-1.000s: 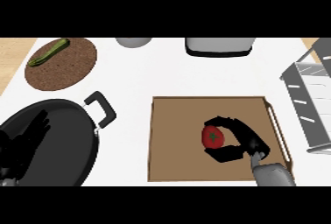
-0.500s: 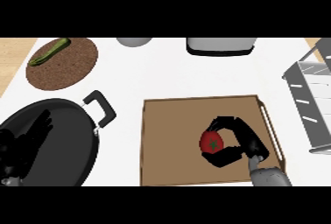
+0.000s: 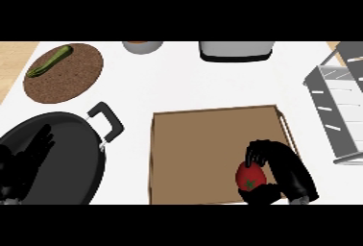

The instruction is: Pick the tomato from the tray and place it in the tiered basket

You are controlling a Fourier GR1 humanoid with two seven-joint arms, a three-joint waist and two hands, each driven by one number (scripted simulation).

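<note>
We are reading the right hand (image 3: 285, 167) as curled round the tomato (image 3: 249, 177): its fingers are wrapping over the top of the fruit and its thumb is closing in from below, so only the red face with its green stem mark is showing between them. The tomato is above the tray (image 3: 202, 144), at the near right corner.

We are judging the grasp step as done. The lift is already under way; the carry to the right and the release are left to do. The tiered basket (image 3: 339, 103) is standing at the right edge of the counter, apart from the tray, and nothing red is showing in the part of it that we can see.

The left hand (image 3: 27, 156) is resting with relaxed fingers over the black pan (image 3: 74, 144) at the lower left and is taking no part. Further out, a courgette (image 3: 48, 61) is lying on a round brown plate (image 3: 67, 84) at the upper left
</note>
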